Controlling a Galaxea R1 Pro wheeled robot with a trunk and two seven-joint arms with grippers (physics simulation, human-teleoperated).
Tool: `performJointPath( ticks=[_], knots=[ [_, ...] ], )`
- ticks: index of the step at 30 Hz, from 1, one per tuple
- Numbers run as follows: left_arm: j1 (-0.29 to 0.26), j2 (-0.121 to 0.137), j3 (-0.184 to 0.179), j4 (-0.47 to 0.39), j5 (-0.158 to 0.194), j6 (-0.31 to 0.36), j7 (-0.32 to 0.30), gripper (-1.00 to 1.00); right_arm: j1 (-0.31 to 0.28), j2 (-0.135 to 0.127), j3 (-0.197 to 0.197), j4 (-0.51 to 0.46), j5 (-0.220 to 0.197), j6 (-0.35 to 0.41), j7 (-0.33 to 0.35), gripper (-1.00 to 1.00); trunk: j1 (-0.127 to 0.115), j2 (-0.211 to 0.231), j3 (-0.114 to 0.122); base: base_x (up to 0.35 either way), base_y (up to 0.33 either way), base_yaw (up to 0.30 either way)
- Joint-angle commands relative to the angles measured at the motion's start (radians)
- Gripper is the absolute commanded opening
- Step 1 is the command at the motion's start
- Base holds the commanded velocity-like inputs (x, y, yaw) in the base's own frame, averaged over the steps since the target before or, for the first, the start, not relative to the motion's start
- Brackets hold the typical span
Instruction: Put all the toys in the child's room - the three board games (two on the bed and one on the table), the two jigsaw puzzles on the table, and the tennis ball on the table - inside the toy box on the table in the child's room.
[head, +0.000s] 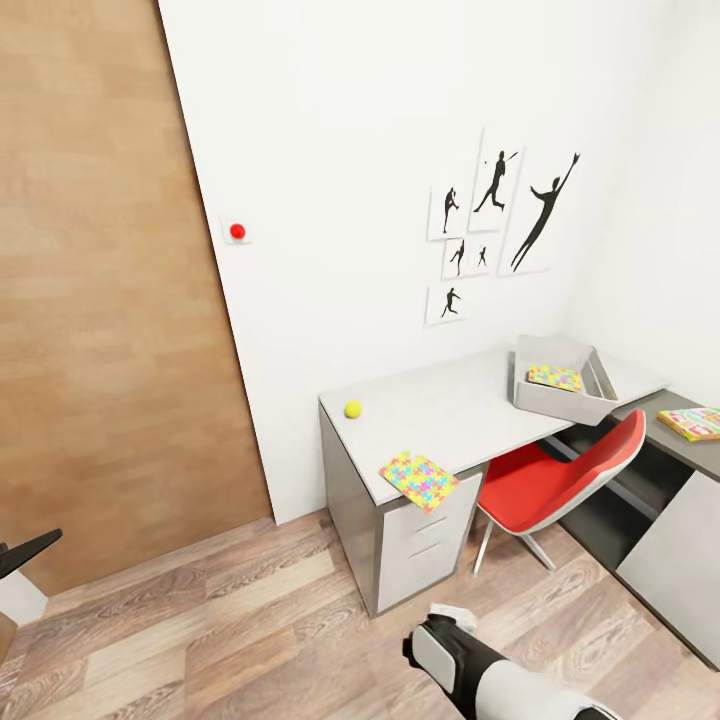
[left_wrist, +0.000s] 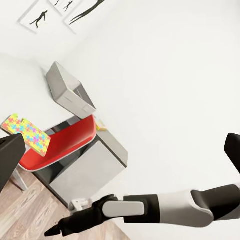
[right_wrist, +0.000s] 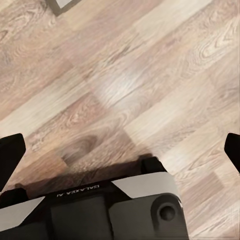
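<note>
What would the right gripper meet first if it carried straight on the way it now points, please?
Most likely the wooden floor: the right wrist view looks along the open fingers onto bare planks, nothing between, though depth is unclear.

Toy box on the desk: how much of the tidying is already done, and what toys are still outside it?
One jigsaw puzzle already lies inside the toy box. Nothing is in hand: the right pincer is open over the wooden floor, and the left pincer's state cannot be told. Still outside are the tennis ball and a second jigsaw puzzle at the desk's edge, plus a board game on the side desk.
</note>
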Motion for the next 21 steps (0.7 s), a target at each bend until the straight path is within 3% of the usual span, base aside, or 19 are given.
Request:
performJointPath(
  ticks=[1,8,12,21],
  knots=[
    [-0.001,0.000,0.000,0.000,-0.001,0.011,-0.004,1.00,0.009,0.000,0.011,0.000,0.002,0.000,-0.006,1.00,0.001,-0.002,-0.002,0.000,0.000,0.000],
    [-0.001,-0.001,0.000,0.000,-0.001,0.011,-0.004,1.00,0.045,0.000,0.026,0.001,0.038,-0.035,-0.006,1.00,0.001,-0.002,-0.002,0.000,0.000,0.000],
    [-0.002,-0.002,0.000,0.000,-0.001,0.011,-0.004,1.00,0.080,0.000,0.027,0.001,0.067,-0.121,-0.006,1.00,0.001,-0.002,-0.002,0.000,0.000,0.000],
    [-0.002,-0.003,0.000,0.000,-0.001,0.011,0.005,1.00,0.101,0.000,0.028,0.001,0.078,-0.195,-0.007,1.00,0.001,-0.002,-0.002,0.000,0.000,0.000]
  ],
)
